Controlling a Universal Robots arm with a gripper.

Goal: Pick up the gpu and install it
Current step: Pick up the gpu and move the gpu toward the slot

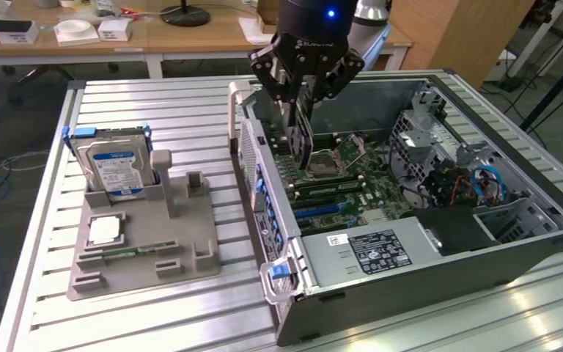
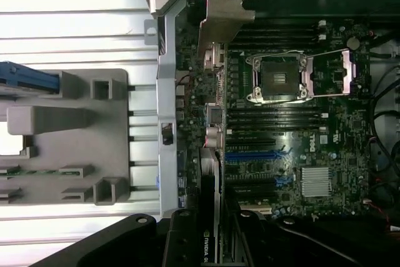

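Observation:
My gripper [image 1: 304,99] is shut on the gpu [image 1: 300,143], a thin black card that hangs on edge over the open computer case [image 1: 516,246]. The card's lower end sits well above the motherboard [image 1: 360,187], close to the case's wall on the exterior view's left. The wrist view looks along the card [image 2: 209,179]. Its silver bracket [image 2: 222,17] is at the far end, beside the case's rear wall. The gripper [image 2: 212,245] clamps the card from both sides, and the blue expansion slots [image 2: 253,154] lie below the card's edge.
A grey fixture tray [image 1: 188,249] stands on the slatted table at the exterior view's left. It holds an upright hard drive [image 1: 115,165], a CPU [image 1: 103,231] and a RAM stick [image 1: 125,251]. Inside the case are the CPU socket [image 2: 278,78], a power supply [image 1: 380,253] and cables [image 1: 477,183].

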